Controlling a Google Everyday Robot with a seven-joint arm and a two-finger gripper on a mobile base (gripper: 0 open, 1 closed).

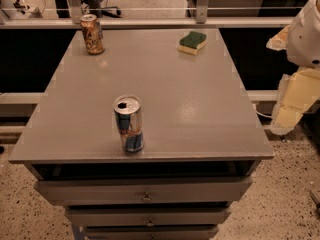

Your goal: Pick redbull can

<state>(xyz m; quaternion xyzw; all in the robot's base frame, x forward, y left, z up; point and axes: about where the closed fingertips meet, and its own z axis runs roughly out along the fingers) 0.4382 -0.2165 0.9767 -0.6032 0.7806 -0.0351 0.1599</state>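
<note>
Task barely begun, by the look of it. The redbull can (129,124) stands upright on the desk (190,109), close to the front edge and left of centre, silver top and tab hole facing up. Nothing is touching it.

The gripper (292,104) hangs off the right edge of the desk, about midway along it and well apart from the can. It carries nothing; whether it is wide or narrow I cannot tell from this angle.

Distractors: orange-brown can (92,34) upright at the back-left corner (shorter, wrong target), green-and-yellow sponge (193,42) near the back edge, right of centre. Both are well away from the redbull can, so the path in from the right looks open. Drawers (146,191) sit below the front edge.

Done: nothing visible. Left, as I judge it: bring the arm over the desk toward the front-left area, line up on the can body, close on it, lift. Tall slim can near the edge, so a sideways knock could tip it off the front.
</note>
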